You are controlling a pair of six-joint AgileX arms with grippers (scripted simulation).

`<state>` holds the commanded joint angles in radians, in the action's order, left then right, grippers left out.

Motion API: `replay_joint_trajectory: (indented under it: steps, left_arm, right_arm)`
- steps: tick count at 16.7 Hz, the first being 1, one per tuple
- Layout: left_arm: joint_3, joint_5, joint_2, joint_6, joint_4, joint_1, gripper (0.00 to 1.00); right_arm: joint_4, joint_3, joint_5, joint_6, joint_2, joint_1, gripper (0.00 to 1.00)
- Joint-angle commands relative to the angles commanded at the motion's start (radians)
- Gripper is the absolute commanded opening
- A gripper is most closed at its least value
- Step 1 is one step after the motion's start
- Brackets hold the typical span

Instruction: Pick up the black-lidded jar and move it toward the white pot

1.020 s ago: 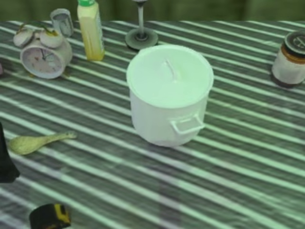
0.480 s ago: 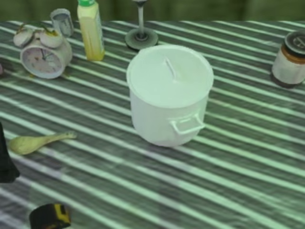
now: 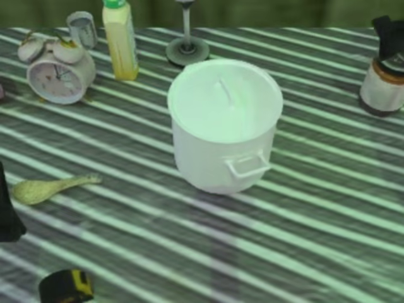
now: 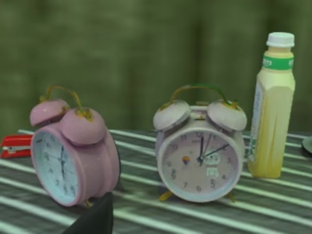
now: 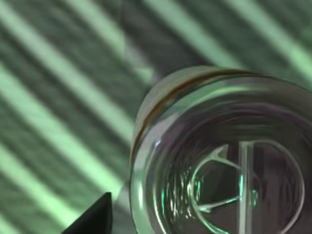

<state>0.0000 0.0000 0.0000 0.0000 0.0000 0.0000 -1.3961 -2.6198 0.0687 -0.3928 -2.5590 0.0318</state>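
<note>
Your right gripper point(image 3: 390, 39) hangs over the jar point(image 3: 381, 88) at far right; finger state unclear. Descend off-centre and you'll tip it.

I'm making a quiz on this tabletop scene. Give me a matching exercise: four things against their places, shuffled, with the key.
1. white pot
2. black-lidded jar
3. pink alarm clock
4. spoon

A. far left, beside the yellow bottle
B. middle of the table
C. near left edge
D. far right, under the right end effector

Pairs: 1-B, 2-D, 3-A, 4-C
</note>
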Motion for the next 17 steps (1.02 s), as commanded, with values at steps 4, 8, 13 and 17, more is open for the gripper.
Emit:
replay_joint_trajectory:
  steps: [4, 8, 13, 17]
  left_arm:
    - [0.0, 0.0, 0.0, 0.0, 0.0, 0.0, 1.0]
    - [0.0, 0.0, 0.0, 0.0, 0.0, 0.0, 1.0]
    - [0.0, 0.0, 0.0, 0.0, 0.0, 0.0, 1.0]
    - [0.0, 0.0, 0.0, 0.0, 0.0, 0.0, 1.0]
  right_arm:
    - [-0.035, -0.048, 0.004, -0.014, -0.065, -0.004, 1.0]
    - [-0.034, -0.046, 0.003, -0.013, -0.068, 0.002, 1.0]
    - [0.057, 0.045, 0.003, -0.011, -0.064, -0.007, 1.0]
    - [0.155, 0.142, 0.002, -0.006, -0.064, -0.012, 1.0]
